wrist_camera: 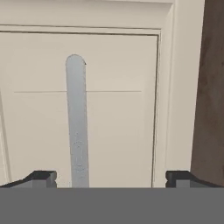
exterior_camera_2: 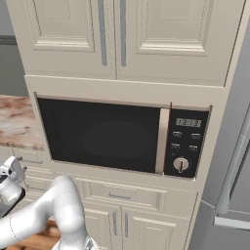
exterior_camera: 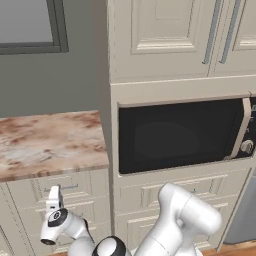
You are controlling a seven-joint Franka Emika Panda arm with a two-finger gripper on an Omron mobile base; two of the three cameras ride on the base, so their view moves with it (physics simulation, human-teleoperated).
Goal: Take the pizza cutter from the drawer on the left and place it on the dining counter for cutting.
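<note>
Okay, lining up wide-open jaws of the gripper (wrist_camera: 111,178) on the drawer (exterior_camera: 62,188) handle (wrist_camera: 77,122); centering the bar between both fingertips before closing, then pulling straight out.

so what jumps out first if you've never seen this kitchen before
The big black built-in microwave set in the tall cream cabinet column dominates, with a brown-and-beige marbled worktop to its left. Low down, the white arm's open end effector faces the closed cream drawer front under that worktop, fingertips either side of its slim silver bar handle.
</note>
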